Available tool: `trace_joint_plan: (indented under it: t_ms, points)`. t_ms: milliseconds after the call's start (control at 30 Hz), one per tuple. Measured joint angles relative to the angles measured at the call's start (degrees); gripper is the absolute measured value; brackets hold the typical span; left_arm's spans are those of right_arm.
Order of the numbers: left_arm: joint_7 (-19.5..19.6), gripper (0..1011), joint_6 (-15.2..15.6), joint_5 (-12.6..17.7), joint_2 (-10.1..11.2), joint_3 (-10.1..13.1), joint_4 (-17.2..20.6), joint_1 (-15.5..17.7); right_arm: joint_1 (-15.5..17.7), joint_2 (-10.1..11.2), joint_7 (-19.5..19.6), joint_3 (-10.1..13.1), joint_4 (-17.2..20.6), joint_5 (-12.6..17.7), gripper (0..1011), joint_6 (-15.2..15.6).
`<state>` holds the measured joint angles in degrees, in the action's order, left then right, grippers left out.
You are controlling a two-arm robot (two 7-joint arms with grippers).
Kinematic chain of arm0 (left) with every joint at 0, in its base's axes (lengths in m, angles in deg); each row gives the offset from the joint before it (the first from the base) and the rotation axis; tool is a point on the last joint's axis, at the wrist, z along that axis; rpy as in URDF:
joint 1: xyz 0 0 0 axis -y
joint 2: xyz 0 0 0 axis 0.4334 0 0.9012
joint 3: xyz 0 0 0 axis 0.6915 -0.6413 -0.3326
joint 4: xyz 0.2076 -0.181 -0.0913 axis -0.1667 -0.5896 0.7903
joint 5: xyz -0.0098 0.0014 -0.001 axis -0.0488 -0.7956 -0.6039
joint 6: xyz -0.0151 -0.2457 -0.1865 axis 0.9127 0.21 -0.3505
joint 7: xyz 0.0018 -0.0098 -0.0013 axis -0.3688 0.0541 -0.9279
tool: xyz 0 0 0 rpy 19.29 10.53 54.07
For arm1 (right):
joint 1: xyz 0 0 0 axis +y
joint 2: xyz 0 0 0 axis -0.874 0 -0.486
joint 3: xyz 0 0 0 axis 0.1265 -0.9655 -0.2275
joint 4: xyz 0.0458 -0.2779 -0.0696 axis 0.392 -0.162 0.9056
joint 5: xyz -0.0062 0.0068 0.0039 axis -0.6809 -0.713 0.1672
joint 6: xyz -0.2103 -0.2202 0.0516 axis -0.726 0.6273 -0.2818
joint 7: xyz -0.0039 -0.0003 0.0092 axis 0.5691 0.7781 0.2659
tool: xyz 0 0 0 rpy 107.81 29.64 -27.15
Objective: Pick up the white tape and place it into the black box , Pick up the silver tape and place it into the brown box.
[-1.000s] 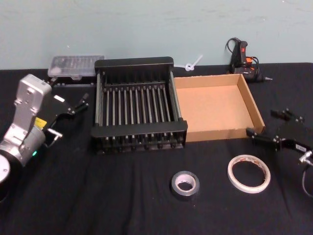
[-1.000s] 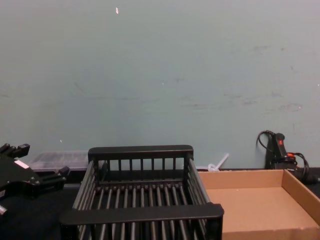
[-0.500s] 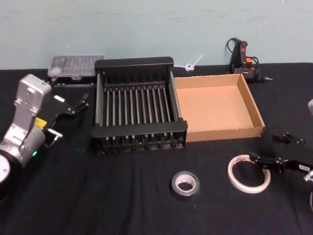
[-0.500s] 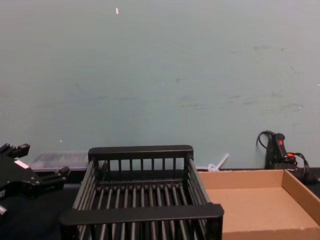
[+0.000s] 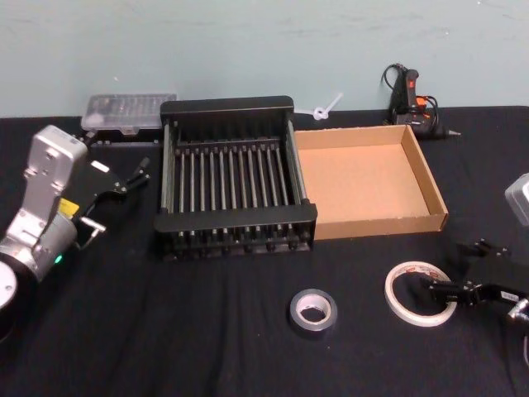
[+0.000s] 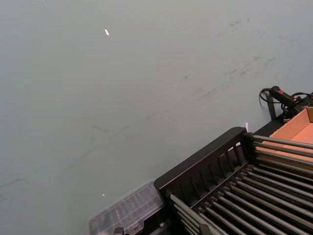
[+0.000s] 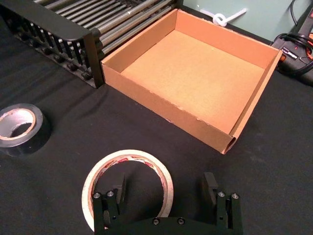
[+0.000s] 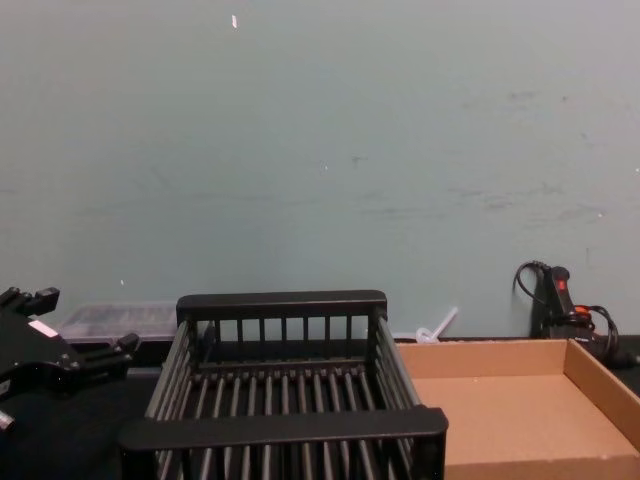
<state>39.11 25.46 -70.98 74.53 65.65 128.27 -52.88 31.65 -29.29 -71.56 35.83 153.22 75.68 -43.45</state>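
The white tape [image 5: 399, 288] [image 7: 128, 154] lies flat on the black cloth at the front right. My right gripper [image 5: 450, 266] [image 7: 165, 185] is open and low over it. One finger is inside the ring and the other outside, straddling the side of the ring nearest the wrist. The silver tape [image 5: 294, 313] [image 7: 34, 134] lies flat to the left of the white ring. Behind them the black box [image 5: 238, 217] [image 8: 285, 427] and the brown box [image 5: 376, 223] [image 7: 195, 73] stand side by side, both with nothing inside. My left gripper [image 5: 120, 198] hangs open to the left of the black box.
A clear plastic case [image 5: 128, 112] lies behind the black box at the left. A glue gun [image 5: 409, 95] with its cable stands behind the brown box, and a white zip tie [image 5: 326, 106] lies at the wall. The pale green wall closes the back.
My right gripper has come forward and down from beside the brown box to the white tape and now straddles its rim. The left arm and both tapes have not moved.
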Motion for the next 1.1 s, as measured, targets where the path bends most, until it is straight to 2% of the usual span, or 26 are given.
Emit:
trace_joint_plan:
  t_ms: [533,1100]
  points:
    - [0.0,1001,0.0,0.0,0.0,0.0,0.0,0.0,-1.78,-2.17,-0.94,-1.11,-2.68,-2.26,1002,0.38]
    - [0.0,1001,0.0,0.0,0.0,0.0,0.0,0.0,-3.05,-3.62,-1.95,-1.84,-4.54,-2.37,1002,1.43]
